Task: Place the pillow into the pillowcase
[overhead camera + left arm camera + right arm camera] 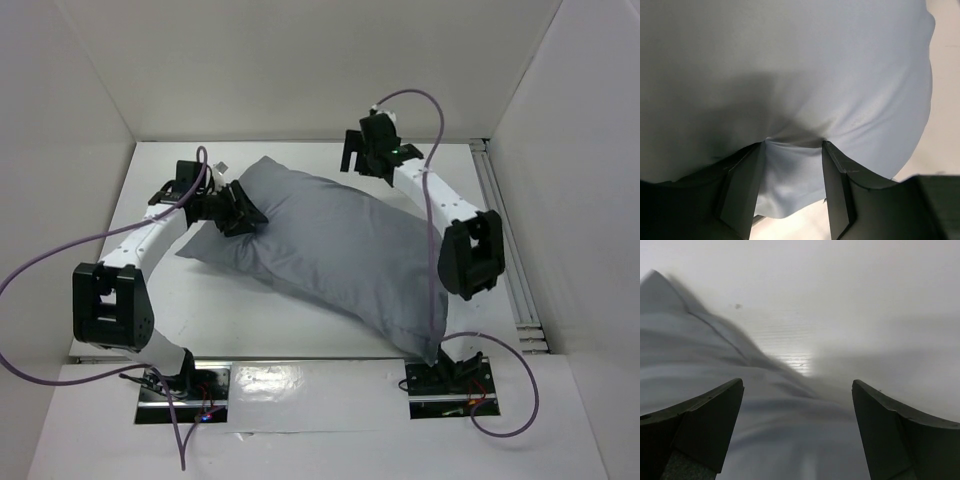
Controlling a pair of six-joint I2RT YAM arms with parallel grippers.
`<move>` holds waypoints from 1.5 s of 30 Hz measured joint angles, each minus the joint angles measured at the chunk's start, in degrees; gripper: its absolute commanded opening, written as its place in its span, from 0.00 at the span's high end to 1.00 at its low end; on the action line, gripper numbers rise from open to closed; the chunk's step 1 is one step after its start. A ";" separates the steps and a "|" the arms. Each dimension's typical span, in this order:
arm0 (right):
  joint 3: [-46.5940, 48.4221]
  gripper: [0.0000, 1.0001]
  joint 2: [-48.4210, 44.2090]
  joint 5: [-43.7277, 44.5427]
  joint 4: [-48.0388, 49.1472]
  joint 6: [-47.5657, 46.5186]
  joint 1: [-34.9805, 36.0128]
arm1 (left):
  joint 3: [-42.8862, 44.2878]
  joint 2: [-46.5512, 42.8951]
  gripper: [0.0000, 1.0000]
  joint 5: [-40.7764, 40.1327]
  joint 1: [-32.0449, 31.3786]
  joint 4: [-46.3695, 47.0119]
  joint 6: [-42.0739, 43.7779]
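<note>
The grey pillowcase (340,250) lies plump and diagonal across the white table, from far left to near right. The white pillow does not show; the case covers whatever fills it. My left gripper (240,212) is at the case's left end. In the left wrist view the gripper (793,145) has its jaws half closed, pinching a fold of the grey pillowcase (815,75), with a loose flap hanging between the fingers. My right gripper (354,160) hovers at the far edge, open and empty. In the right wrist view the gripper (797,385) sits over the pillowcase (765,435).
White walls close in the table on the left, back and right. A metal rail (508,240) runs along the right edge. The right arm's elbow (470,255) stands next to the case's right side. Bare table (200,310) lies near left.
</note>
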 measured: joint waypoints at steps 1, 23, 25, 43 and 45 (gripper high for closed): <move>0.31 0.03 -2.45 0.07 -1.18 -0.02 -0.04 | 0.20 -0.26 0.38 -0.17 0.00 -0.50 0.33; -47.76 0.00 -47.10 -7.82 -19.43 25.29 -0.52 | -0.04 -1.36 0.38 -2.40 -1.14 -3.26 2.95; -46.86 0.00 -42.62 -7.26 -16.11 24.04 -0.55 | -0.04 -1.36 0.38 -3.26 -1.16 -3.23 3.04; -21.18 0.00 -22.21 0.37 -1.66 8.94 -5.16 | 18.49 3.02 0.02 -6.99 1.05 -13.46 10.45; -18.03 0.00 -24.28 4.17 -5.14 8.46 -5.31 | 23.15 2.05 0.00 -8.28 0.79 -16.02 12.33</move>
